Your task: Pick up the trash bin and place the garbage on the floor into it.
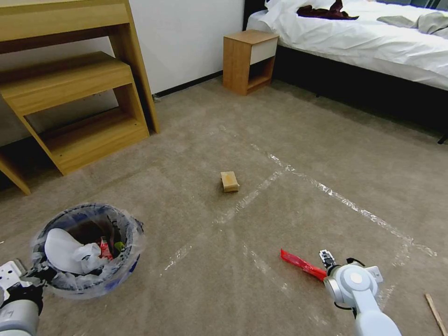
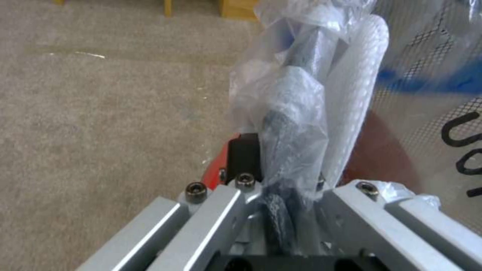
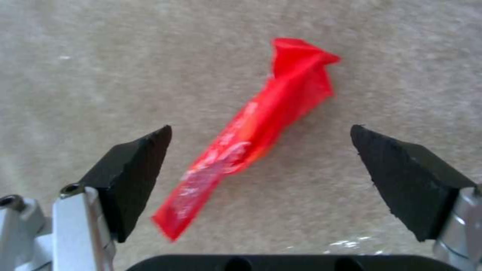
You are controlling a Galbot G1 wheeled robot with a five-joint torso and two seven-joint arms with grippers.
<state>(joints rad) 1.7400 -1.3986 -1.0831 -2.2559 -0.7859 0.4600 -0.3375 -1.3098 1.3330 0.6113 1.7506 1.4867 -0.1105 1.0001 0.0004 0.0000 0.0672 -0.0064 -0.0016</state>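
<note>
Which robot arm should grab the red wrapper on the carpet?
The right one. The right gripper is open, with the red wrapper lying between its fingers on the floor. The left gripper is busy, shut on the rim of the trash bin.

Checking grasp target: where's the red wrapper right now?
The red wrapper lies on the carpet at the head view's lower right, just left of the right end effector, whose open fingers straddle it; the tan box sits farther ahead.

A light wooden shelf unit [image 1: 79, 93] stands left; a small wooden nightstand [image 1: 248, 59] adjoins the white-sheeted bed [image 1: 373, 42].
</note>
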